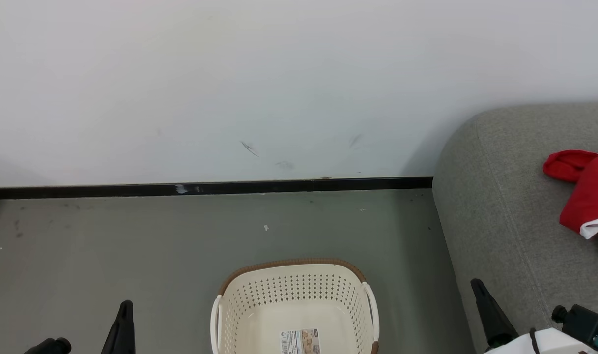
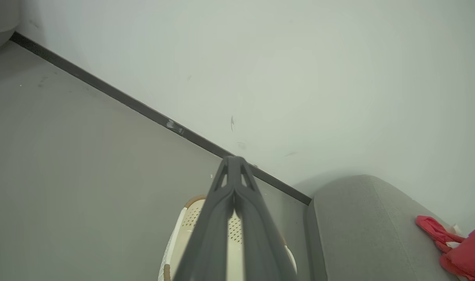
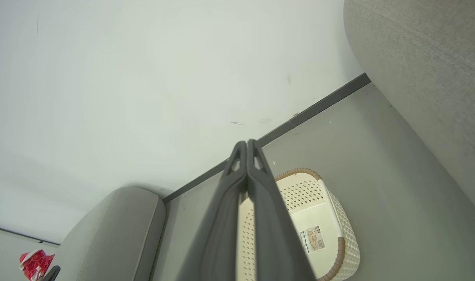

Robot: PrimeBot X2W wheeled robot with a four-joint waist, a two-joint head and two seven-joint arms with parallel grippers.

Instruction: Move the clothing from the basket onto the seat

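Left end effector [image 2: 234,160] and right end effector [image 3: 247,144] hang pressed together, gripping nothing. You see the basket [image 1: 294,263] at 6 o'clock, its visible base bare, and the clothing [image 1: 586,196] on the seat [image 1: 500,206] at 3 o'clock. Nothing is being transferred.

I saw a sparse indoor room with a home-like corner: a scuffed white wall [image 1: 299,73], a black skirting strip [image 1: 230,188], a smooth grey floor [image 1: 107,246], a grey fabric sofa [image 1: 500,206] and a plastic laundry basket [image 1: 294,287] beside it.
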